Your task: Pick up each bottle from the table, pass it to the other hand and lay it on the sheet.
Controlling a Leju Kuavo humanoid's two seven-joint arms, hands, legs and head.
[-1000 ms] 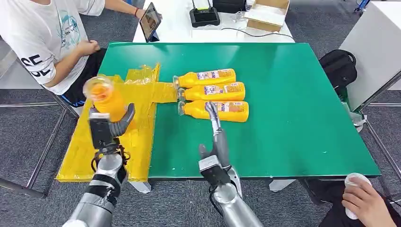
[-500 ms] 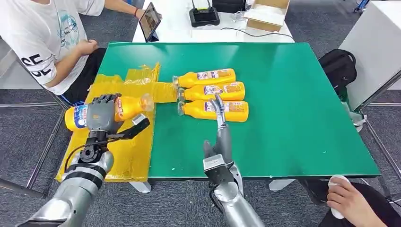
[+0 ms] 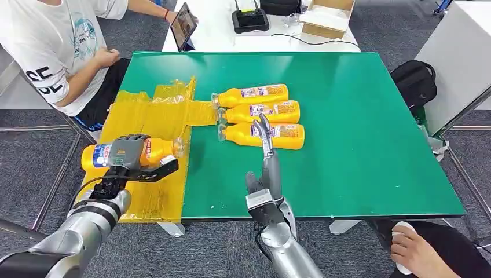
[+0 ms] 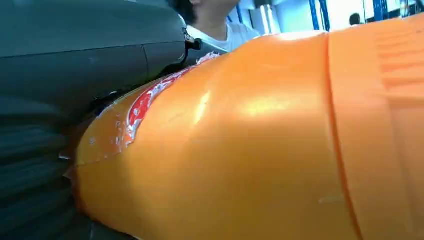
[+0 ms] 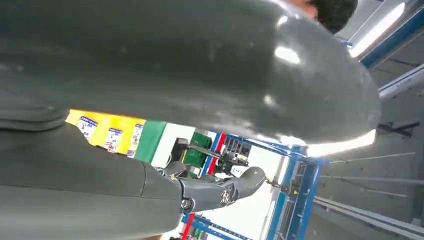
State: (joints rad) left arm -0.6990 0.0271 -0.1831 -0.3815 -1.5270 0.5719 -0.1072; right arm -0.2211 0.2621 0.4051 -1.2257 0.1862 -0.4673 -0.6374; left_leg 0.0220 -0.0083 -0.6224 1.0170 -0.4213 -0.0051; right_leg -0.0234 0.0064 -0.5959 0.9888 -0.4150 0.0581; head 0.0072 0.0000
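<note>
You have the green table (image 3: 347, 116) as your anchor, and the yellow sheet (image 3: 153, 124) covers its left end and hangs out past that edge. On the green surface, just right of the sheet, three orange bottles (image 3: 260, 108) lie on their sides in a tight row, side by side and touching, caps toward the sheet. A person in a white shirt (image 3: 49, 40) sits at the table's far left corner with an arm resting near the sheet, so that side is crowded; another person's hand (image 3: 414, 252) shows below the table's near right corner. Behind the table's far edge stands a white table (image 3: 220, 35) carrying a tablet (image 3: 184, 24), a black device (image 3: 250, 20) and an open cardboard box (image 3: 327, 17), and a black bag (image 3: 414, 81) sits on the floor off the table's right edge. Your left hand (image 3: 128, 155) is wrapped around the held bottle (image 3: 99, 156), which lies horizontal over the sheet's near left part, cap pointing toward the green surface; it is held above the sheet, not resting on it. In the left wrist view that bottle's orange body (image 4: 260, 145) blocks nearly everything beyond it. Your right hand (image 3: 267, 165) holds nothing, fingers stretched straight over the table's near middle, the fingertips (image 3: 263, 124) overlapping the nearest bottle of the row.
</note>
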